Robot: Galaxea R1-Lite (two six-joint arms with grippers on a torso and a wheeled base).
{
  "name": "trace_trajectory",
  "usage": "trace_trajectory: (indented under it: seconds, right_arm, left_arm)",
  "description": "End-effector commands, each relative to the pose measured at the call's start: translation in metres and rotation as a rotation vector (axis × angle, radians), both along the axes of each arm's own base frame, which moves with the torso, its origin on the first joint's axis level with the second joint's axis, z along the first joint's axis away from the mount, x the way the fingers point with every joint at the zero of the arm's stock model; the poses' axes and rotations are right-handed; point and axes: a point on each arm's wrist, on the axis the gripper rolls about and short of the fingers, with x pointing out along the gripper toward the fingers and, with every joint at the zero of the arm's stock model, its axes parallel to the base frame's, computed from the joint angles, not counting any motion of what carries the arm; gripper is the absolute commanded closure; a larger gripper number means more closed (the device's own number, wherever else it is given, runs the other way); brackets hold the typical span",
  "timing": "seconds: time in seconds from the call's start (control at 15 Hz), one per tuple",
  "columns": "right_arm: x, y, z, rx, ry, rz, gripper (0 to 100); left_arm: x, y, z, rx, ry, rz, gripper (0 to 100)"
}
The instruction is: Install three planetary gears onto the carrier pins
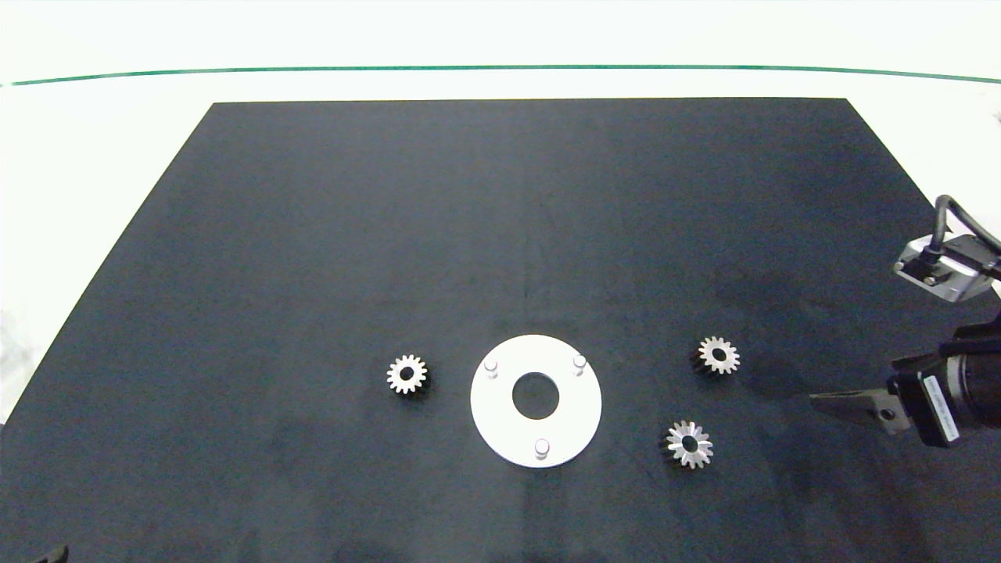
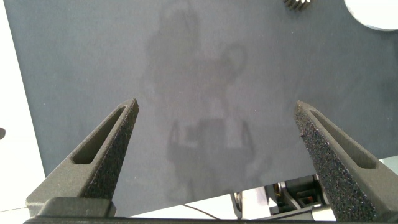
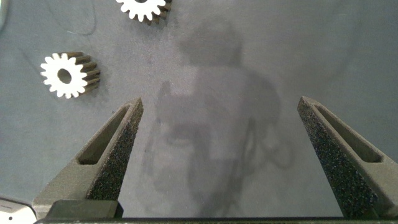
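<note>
A flat white disc point(image 1: 494, 407) lies on the black mat, and its three carrier pins point(image 1: 491, 367) point(image 1: 579, 362) point(image 1: 541, 448) all stand bare. Three planetary gears lie flat on the mat. One gear point(image 1: 407, 374) is left of the disc, one point(image 1: 718, 355) to its right, and one point(image 1: 689, 444) at its lower right. My right gripper point(image 1: 817, 400) point(image 3: 221, 102) hovers open and empty to the right of those two gears point(image 3: 65, 74) point(image 3: 144, 7). My left gripper point(image 2: 217, 106) is open and empty over the mat's near left corner. A gear point(image 2: 298, 3) and the disc's edge point(image 2: 373, 15) show far ahead of it.
The black mat point(image 1: 500, 234) covers most of a white table point(image 1: 94, 156). A thin green line point(image 1: 500, 68) runs along the far side. Bare mat stretches beyond the disc and to its left.
</note>
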Motion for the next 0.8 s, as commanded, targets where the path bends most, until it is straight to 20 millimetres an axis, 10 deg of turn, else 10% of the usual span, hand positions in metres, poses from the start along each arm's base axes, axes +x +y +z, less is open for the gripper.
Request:
trace_trajectory:
  seconds: [0.07, 0.8]
  right_arm:
    - [0.028, 0.006, -0.011, -0.019, 0.066, 0.008, 0]
    - [0.052, 0.048, -0.017, -0.047, -0.001, 0.151, 0]
  left_arm:
    - [0.002, 0.0, 0.001, 0.0, 0.008, 0.0, 0]
    - [0.001, 0.0, 0.002, -0.002, 0.004, -0.001, 0]
